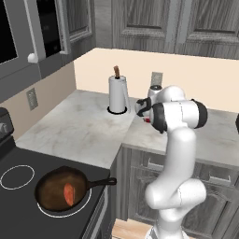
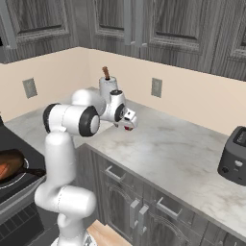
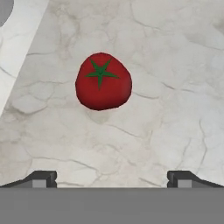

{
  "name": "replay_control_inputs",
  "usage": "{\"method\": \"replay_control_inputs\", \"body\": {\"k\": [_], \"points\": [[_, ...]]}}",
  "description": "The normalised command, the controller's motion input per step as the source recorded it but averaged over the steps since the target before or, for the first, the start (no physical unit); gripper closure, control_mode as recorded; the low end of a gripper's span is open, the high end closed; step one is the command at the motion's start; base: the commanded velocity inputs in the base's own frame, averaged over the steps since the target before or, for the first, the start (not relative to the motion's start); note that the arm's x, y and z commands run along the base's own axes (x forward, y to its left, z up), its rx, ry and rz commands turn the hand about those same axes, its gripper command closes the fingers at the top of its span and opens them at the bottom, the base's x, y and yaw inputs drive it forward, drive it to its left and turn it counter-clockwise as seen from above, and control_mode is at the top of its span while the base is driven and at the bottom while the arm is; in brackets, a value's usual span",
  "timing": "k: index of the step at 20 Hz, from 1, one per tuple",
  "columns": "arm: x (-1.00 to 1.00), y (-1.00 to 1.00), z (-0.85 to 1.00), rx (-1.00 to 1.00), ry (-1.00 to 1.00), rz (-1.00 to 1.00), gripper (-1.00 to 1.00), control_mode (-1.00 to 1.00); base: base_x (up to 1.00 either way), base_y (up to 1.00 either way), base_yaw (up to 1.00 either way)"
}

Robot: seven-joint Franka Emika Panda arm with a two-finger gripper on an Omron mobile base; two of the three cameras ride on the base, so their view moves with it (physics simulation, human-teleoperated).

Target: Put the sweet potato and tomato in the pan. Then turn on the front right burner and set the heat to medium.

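The gripper (image 3: 111,179) stands fully open and empty, its two dark fingertips (image 3: 40,178) spread wide apart at the near edge of the hand view, touching nothing. Beyond them the tomato (image 3: 103,81) lies on the pale marble counter (image 3: 175,109), clear of both tips, green star-shaped stem facing the camera. It looks smooth, glossy and round, so I judge it light but apt to slip or roll. A hold across its widest middle, jaws either side of the stem, should seat it best, and only a gentle squeeze, since the skin may be soft.

In the left base view the pan (image 1: 62,189) sits on the front right burner (image 1: 87,204) of the black stovetop at the near left, and the sweet potato (image 1: 69,193) lies inside it. The white arm reaches over the counter to the right, near the paper towel roll (image 1: 118,94). A sliver of red shows under the wrist there.

In the right base view the gripper (image 2: 128,126) hangs just above the counter with red showing beneath it, and a toaster (image 2: 235,156) stands well apart at the far right. The tomato's transfer is not yet begun.
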Motion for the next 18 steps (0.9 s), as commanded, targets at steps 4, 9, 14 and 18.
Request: {"method": "replay_control_inputs", "body": {"k": [4, 9, 14, 18], "points": [[0.24, -0.09, -0.18, 0.0, 0.02, 0.0, -1.0, -1.0, 0.0, 0.0, 0.0], [0.25, -0.07, -0.16, 0.0, 0.01, 0.0, -1.0, -1.0, 0.0, 0.0, 0.0], [0.26, -0.02, -0.12, 0.0, 0.01, 0.0, -1.0, -1.0, 0.0, 0.0, 0.0], [0.31, 0.0, -0.12, 0.0, 0.02, 0.0, -1.0, -1.0, 0.0, 0.0, 0.0]]}}
